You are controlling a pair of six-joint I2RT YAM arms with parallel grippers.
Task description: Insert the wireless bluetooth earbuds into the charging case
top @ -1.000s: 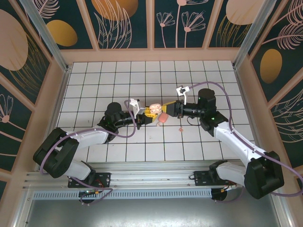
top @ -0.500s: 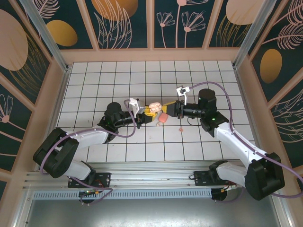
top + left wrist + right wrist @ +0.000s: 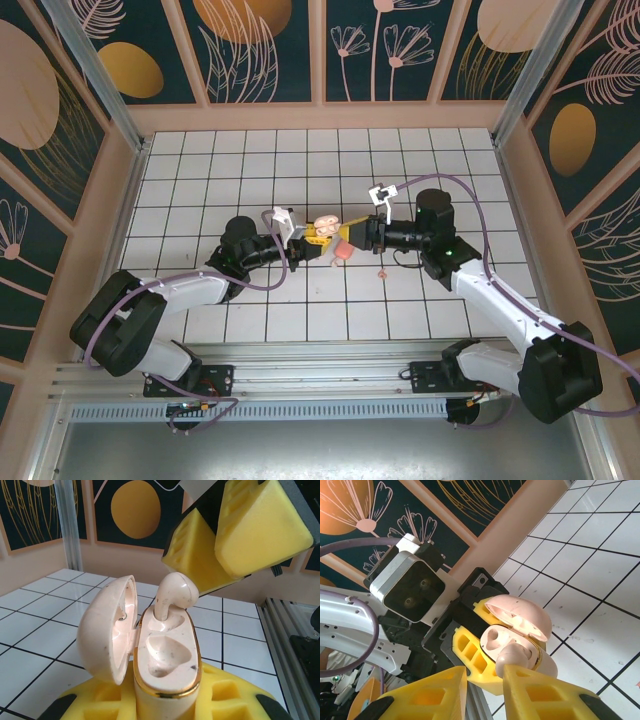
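Pale-pink hook-shaped earbud [image 3: 172,592] sitting proud in cream pebble case [image 3: 162,665], risking being dragged out by right pincer [image 3: 484,677], grip unclear; left pincer [image 3: 165,702] clamping case.

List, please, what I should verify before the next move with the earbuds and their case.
1. Pale pink rounded plastic charging case clamped in the left gripper: ok.
2. Hinged lid open wide: ok.
3. Small pale pink hook-shaped earbud fully seated in the far socket: not ok, its head stands proud.
4. Near socket empty: ok.
5. Right gripper clear of that earbud: cannot tell.
6. Second pale pink earbud lying free on the white tiled table: ok.
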